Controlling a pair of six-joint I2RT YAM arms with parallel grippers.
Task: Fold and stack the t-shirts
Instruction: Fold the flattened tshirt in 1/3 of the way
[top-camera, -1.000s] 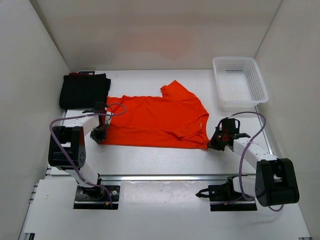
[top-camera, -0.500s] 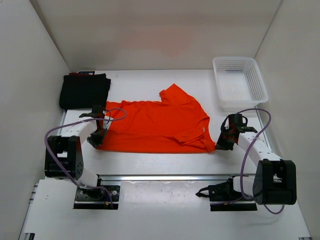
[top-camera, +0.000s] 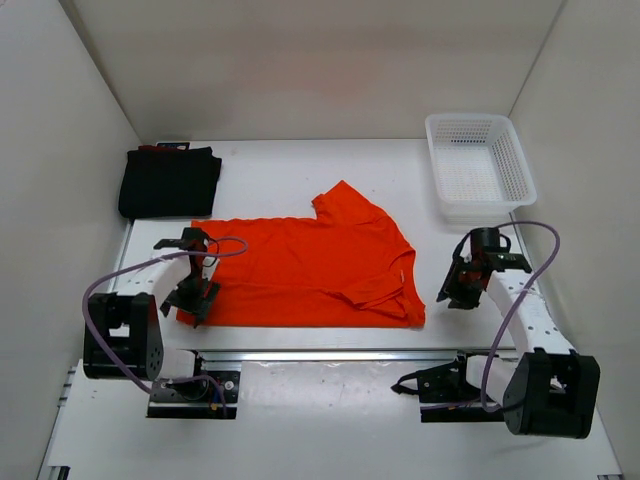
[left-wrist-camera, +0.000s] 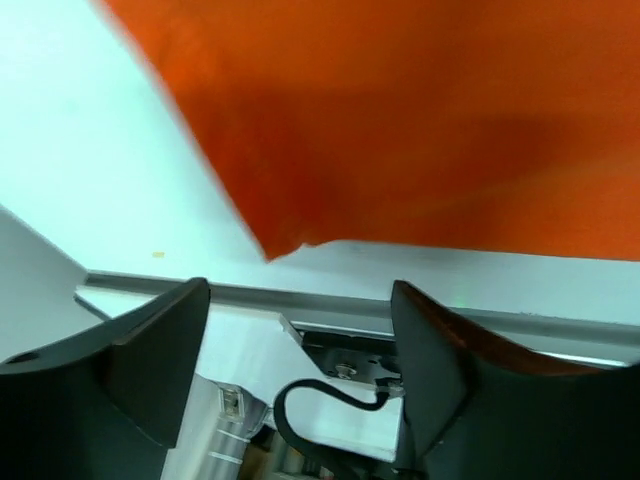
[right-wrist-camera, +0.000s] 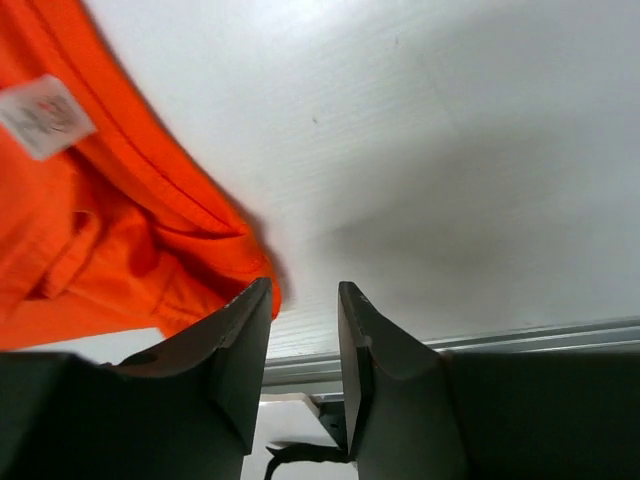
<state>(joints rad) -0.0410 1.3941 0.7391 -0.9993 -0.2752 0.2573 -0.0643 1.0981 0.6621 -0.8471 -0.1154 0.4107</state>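
The bright orange t-shirt (top-camera: 305, 268) lies spread across the middle of the table, a sleeve pointing to the back. Its near left corner (left-wrist-camera: 285, 235) hangs in front of my left gripper (top-camera: 192, 297), which stands wide open with nothing between its fingers. My right gripper (top-camera: 455, 290) hovers just right of the shirt's collar end (right-wrist-camera: 130, 240), jaws a little apart and empty. A folded black t-shirt (top-camera: 170, 180) rests at the back left, with a strip of dark red cloth (top-camera: 150, 148) peeking from behind it.
A white mesh basket (top-camera: 478, 165) stands at the back right. White walls enclose the table on three sides. A metal rail (top-camera: 330, 354) runs along the table's near edge, by the arm bases.
Both grippers pulled the orange shirt toward the near edge, then let go of it and opened. The shirt now lies nearer the rail and flatter.
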